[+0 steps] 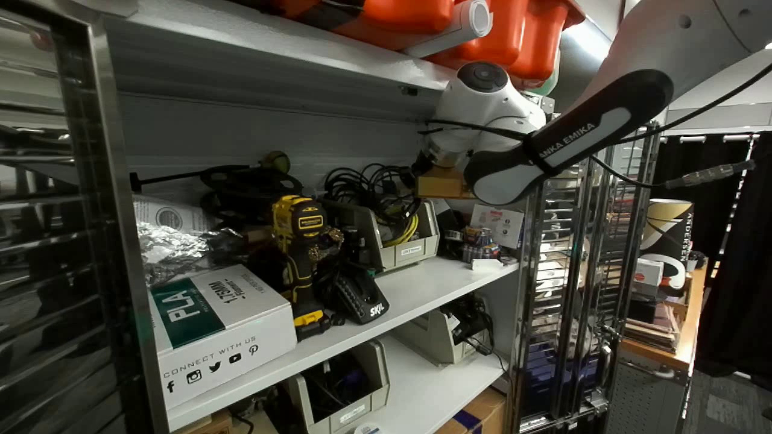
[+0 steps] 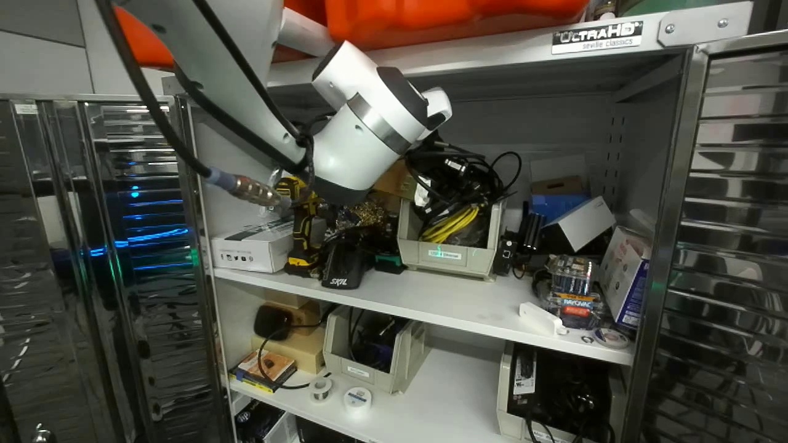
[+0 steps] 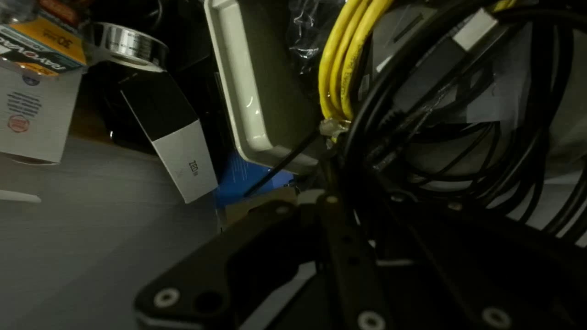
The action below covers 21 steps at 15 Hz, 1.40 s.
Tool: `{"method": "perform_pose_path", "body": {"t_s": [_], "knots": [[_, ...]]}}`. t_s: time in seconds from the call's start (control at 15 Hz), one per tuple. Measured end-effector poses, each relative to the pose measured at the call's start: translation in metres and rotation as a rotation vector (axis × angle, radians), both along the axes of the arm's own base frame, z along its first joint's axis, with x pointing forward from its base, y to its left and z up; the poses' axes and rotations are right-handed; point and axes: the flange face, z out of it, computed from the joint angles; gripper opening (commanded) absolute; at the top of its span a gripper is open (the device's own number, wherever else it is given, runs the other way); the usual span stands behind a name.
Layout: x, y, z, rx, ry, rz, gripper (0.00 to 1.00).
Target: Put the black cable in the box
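The gripper stood at the lower right of the wrist view, its tips at the black cable; whether they gripped it I could not tell. The cable looped toward the upper right, beside yellow cable. In an exterior view, black cables rose above the bin, right of centre.

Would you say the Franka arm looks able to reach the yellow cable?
Probably yes, if its grip is free: in the wrist view the yellow cable appears just beyond the end effector, though black cables crowd beside it.
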Motion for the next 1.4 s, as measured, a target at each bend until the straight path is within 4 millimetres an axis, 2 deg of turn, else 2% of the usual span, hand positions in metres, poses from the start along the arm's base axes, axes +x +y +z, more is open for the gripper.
{"method": "perform_pose_path", "body": {"t_s": [0.27, 0.33, 0.4, 0.47, 0.87, 0.93, 1.07, 1.4], "knots": [[0.023, -0.003, -0.017, -0.055, 0.001, -0.012, 0.04], [0.028, -0.004, -0.022, -0.066, 0.002, -0.013, 0.38], [0.032, -0.004, -0.026, -0.07, 0.004, -0.014, 0.39], [0.035, -0.004, -0.029, -0.071, 0.006, -0.014, 0.45], [0.037, 0.01, -0.028, -0.074, 0.004, 0.016, 0.92], [0.034, 0.015, -0.025, -0.076, 0.004, 0.026, 0.98], [0.021, 0.025, -0.019, -0.067, 0.018, 0.048, 1.0], [-0.043, 0.039, -0.012, 0.003, 0.143, 0.106, 1.0]]}}
